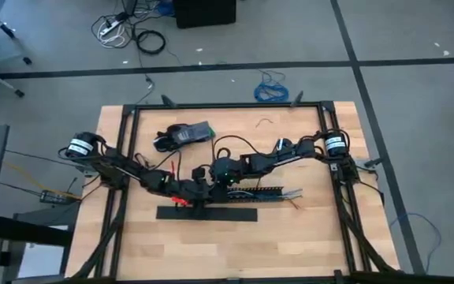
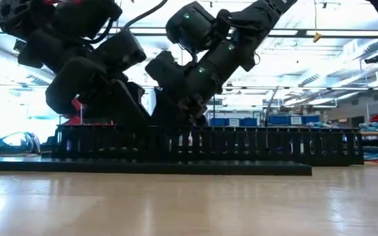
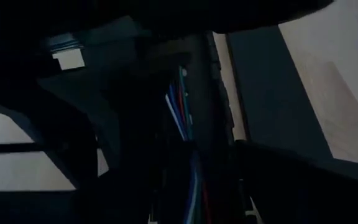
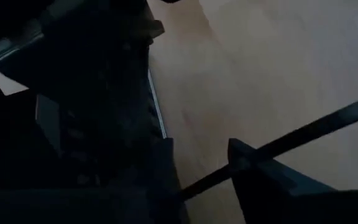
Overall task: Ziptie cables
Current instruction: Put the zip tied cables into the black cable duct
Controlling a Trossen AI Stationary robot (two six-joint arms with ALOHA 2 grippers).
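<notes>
The cables, blue, green and red here, lie along the inside of a long black slotted channel. Their splayed ends stick out at the channel's right end. Both arms meet over the channel's left end. My left gripper hangs right over the channel and cables, deep in shadow. My right gripper is open just beside it, above bare wood. A thin straight black strip runs across beneath its fingers; whether it is a ziptie, I cannot tell.
A flat black bar lies on the table just in front of the channel. A black device and a small curled wire scrap sit toward the far edge. Black frame rails border the wooden top.
</notes>
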